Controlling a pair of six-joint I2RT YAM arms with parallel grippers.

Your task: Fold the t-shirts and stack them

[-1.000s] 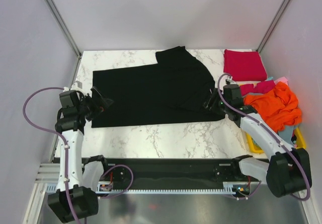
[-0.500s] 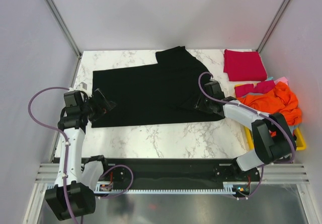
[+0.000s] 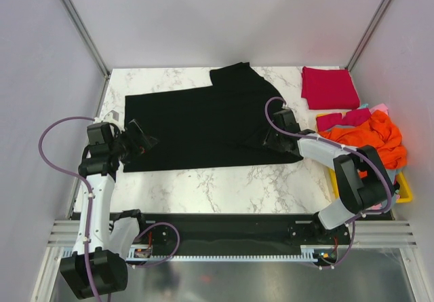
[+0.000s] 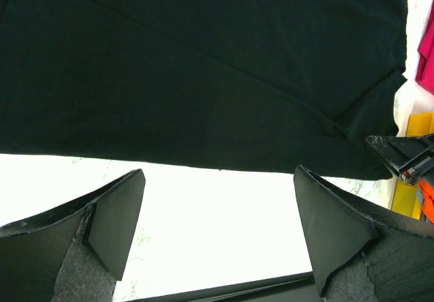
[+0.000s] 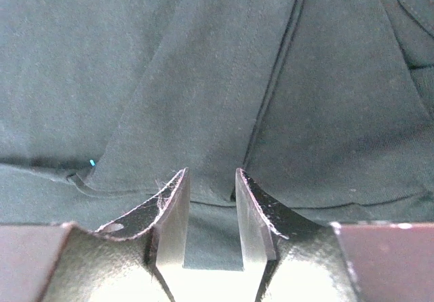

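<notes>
A large black t-shirt lies spread flat on the marble table; it fills the left wrist view's upper part and the right wrist view. My left gripper is wide open over bare table, just short of the shirt's near left hem. My right gripper sits on the shirt's right part, its jaws partly open on the black cloth. A folded crimson red t-shirt lies at the back right. An orange t-shirt is heaped over pink and light blue cloth.
A yellow plastic basket holds the heap at the table's right edge and overhangs it. Another dark red cloth lies on the heap's back left side. Grey walls close in the table at left, back and right. The rail carrying the arm bases runs along the near edge.
My right gripper moved left from the shirt's right edge onto the cloth and has stayed there. My left gripper shifted slightly right toward the shirt's near left corner.
</notes>
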